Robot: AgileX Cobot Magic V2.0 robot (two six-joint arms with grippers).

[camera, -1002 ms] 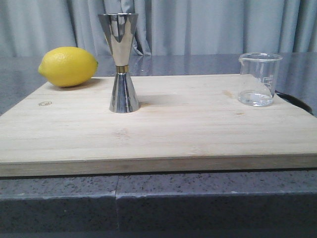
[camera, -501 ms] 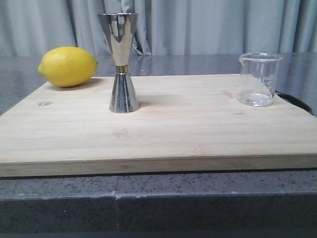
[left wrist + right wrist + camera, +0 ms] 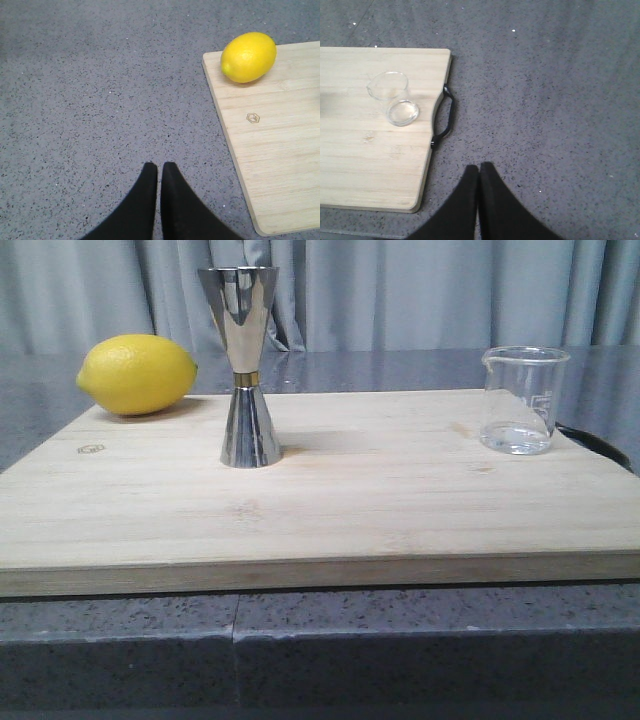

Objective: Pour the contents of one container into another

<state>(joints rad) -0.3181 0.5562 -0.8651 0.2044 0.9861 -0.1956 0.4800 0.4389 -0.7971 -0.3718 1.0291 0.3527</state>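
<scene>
**Beaker and jigger both upright on the board, both grippers closed and empty**

The glass beaker (image 3: 524, 400) stands upright at the right end of the wooden cutting board (image 3: 330, 510), toward the far edge, its long axis vertical and its open mouth up. Its pouring lip points left, toward the jigger. A shallow layer of clear liquid sits in its bottom, and faint white markings show on its wall. In the right wrist view the beaker (image 3: 392, 97) stands just beside the board's black handle (image 3: 444, 117), not touching it.

The steel jigger (image 3: 243, 365) stands well apart to the left, also upright, its wider cone on top and a thin gold band at the waist. It is taller than the beaker.

A lemon (image 3: 137, 374) lies on the far left corner of the board, its long axis running left to right, near the jigger but not touching it.

The board rests on a speckled grey counter (image 3: 320, 640), with a grey curtain (image 3: 420, 290) behind.

The left gripper (image 3: 159, 172) hangs over bare counter to the left of the board, its black fingers pressed together on nothing. The right gripper (image 3: 479, 172) hangs over the counter off the board's right end, likewise clenched and empty.
</scene>
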